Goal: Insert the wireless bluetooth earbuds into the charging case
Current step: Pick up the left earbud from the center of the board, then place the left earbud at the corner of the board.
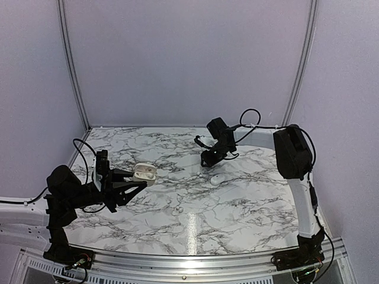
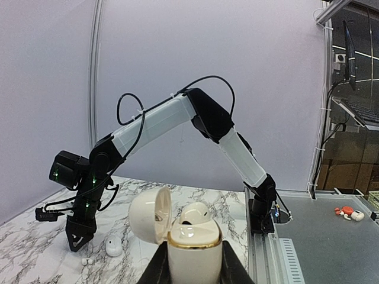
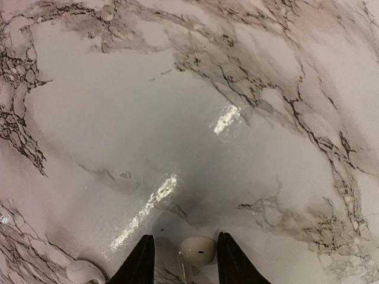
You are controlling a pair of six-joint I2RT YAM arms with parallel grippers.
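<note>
The charging case (image 2: 192, 251) is glossy white with a gold rim, its lid (image 2: 149, 215) hinged open to the left. My left gripper (image 2: 194, 263) is shut on it and holds it upright above the table's left side (image 1: 144, 174). One earbud (image 2: 196, 213) sits in a socket. My right gripper (image 3: 184, 236) is open, low over the marble table. Another earbud (image 3: 197, 249) lies on the table between its fingers, touching only the right one. In the top view the right gripper (image 1: 208, 158) is at centre right.
A white rounded piece (image 1: 217, 178) lies on the marble just near of the right gripper; it also shows in the right wrist view (image 3: 83, 271) and the left wrist view (image 2: 113, 245). The metal rail (image 2: 263, 254) marks the table's near edge.
</note>
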